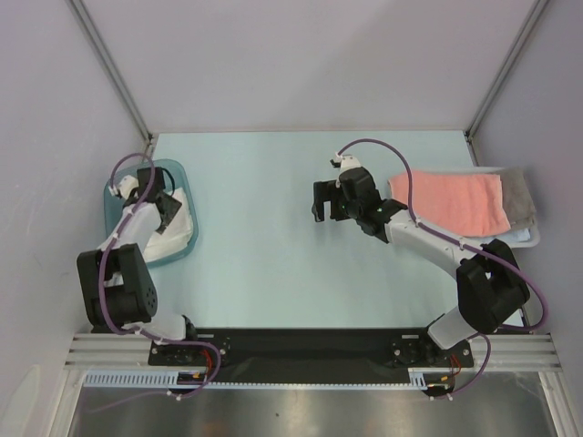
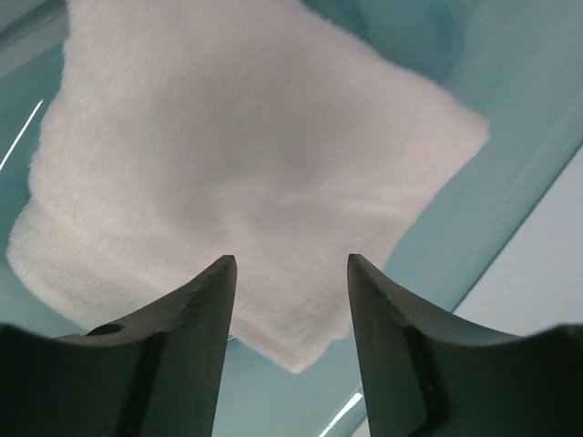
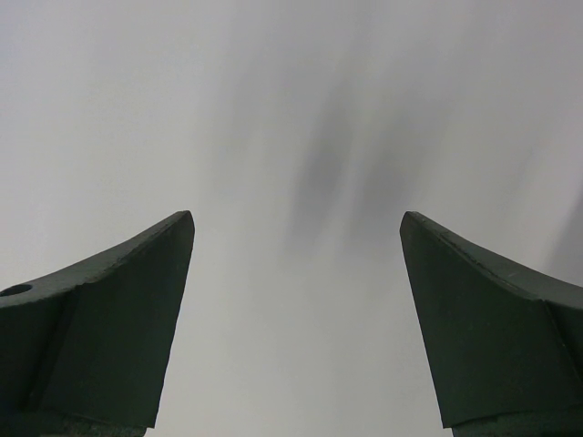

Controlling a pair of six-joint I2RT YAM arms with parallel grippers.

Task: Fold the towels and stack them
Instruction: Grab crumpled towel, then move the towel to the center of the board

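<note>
A white towel lies in the translucent blue tub at the left. In the left wrist view the white towel fills the space ahead of my open left gripper, just above it. My left gripper hangs over the tub. A folded salmon-pink towel lies on a grey towel at the right, with a light blue edge under them. My right gripper is open and empty over the bare table, left of that stack. The right wrist view shows only the grey surface between its fingers.
The light blue-green table top spans the middle. Grey walls and metal posts close in the back and sides. The black base rail runs along the near edge.
</note>
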